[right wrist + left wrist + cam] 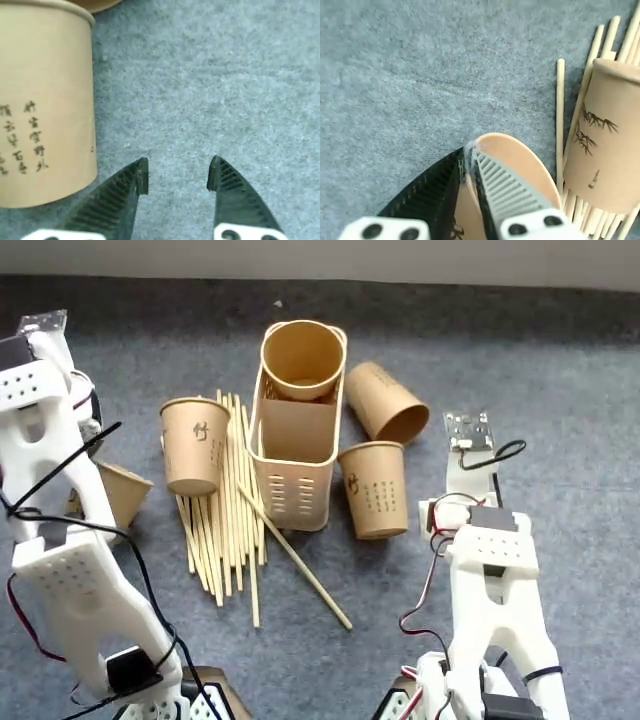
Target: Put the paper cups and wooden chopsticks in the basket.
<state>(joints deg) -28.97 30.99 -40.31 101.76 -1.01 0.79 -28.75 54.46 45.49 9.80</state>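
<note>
My left gripper [470, 156] is shut on the rim of a paper cup [520, 165], one finger inside and one outside; this cup [124, 494] lies tilted at the left of the carpet. Another cup [195, 445] lies on its side on the bundle of wooden chopsticks [225, 515]. The basket [293, 475] stands in the middle with a cup [302, 360] in its far end. My right gripper [177, 175] is open over the carpet, just right of a cup [45, 110], which lies on its side beside the basket. A further cup [385, 400] lies on its side behind it.
One chopstick [300, 560] lies slanted from the basket's front toward the near edge. Grey carpet [560, 440] covers the table, with free room at the right and front middle. The two white arms [75, 580] [495, 590] take up the near corners.
</note>
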